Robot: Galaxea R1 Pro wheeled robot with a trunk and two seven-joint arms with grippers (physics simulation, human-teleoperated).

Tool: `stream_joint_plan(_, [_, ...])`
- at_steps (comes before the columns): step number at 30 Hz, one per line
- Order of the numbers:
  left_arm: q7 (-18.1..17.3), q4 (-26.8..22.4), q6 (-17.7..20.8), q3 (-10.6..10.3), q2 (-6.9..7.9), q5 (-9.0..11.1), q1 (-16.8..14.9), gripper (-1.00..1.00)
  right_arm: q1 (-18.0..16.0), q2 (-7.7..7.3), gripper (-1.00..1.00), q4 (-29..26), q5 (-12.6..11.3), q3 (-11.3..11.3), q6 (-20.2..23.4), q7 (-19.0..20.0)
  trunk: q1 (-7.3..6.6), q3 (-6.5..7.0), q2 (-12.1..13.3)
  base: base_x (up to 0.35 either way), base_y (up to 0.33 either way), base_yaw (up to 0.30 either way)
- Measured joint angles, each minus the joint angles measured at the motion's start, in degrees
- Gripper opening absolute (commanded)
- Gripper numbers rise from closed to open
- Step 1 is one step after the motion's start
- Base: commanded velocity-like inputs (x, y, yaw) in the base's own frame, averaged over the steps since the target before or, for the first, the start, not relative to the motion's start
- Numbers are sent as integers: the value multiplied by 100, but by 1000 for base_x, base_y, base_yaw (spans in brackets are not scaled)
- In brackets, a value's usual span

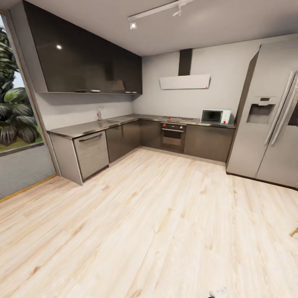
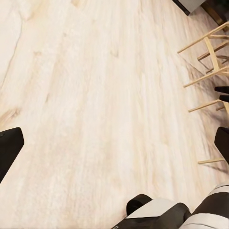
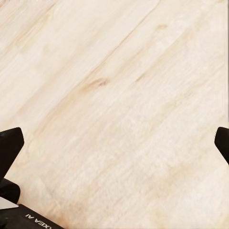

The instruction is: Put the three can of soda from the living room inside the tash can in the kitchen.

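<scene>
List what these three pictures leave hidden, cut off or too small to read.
- Fridge: head view, cut by the right edge.
- Faucet: head view, too small for detail.
- Chair: left wrist view, cut by the edge.
- Left gripper and right gripper: fingertips cut off by the frame edges; open, holding nothing.

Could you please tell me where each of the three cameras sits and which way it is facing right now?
Head view: on the robot's head, facing the kitchen counter, oven and fridge.
Left wrist view: near the left gripper, facing down at the wood floor and chair legs; dark fingertips and robot body show.
Right wrist view: near the right gripper, facing the floor; fingertips show.
All views share the floor.
</scene>
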Motion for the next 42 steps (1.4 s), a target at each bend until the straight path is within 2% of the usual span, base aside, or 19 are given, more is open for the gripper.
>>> stream_joint_plan(42, [0,0,0,-2,0,0,1,100,0,0,100,0,0,0,2,-4,0,0,0,0,0,-261])
